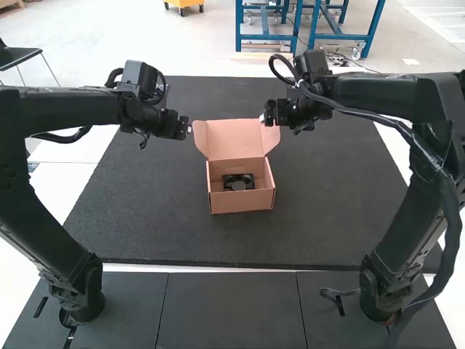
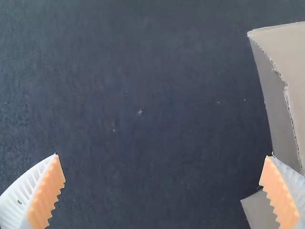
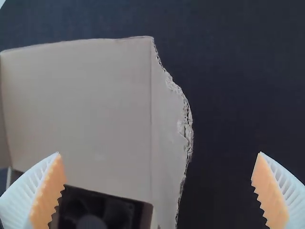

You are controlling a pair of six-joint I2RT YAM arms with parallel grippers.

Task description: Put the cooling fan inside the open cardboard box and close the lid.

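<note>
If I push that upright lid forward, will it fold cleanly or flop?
The lid looks like stiff corrugated card, likely hinging at its crease. Its ragged side flap may snag. The small box looks light and might slide.

Black, cable-draped arms (image 1: 65, 109); white ribbed fingers (image 2: 28, 202), orange pads (image 2: 45, 191)

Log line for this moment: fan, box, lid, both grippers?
fan: in box | lid: open, upright | left gripper: open, by lid's side flap | right gripper: open, at lid's other side flap
</note>
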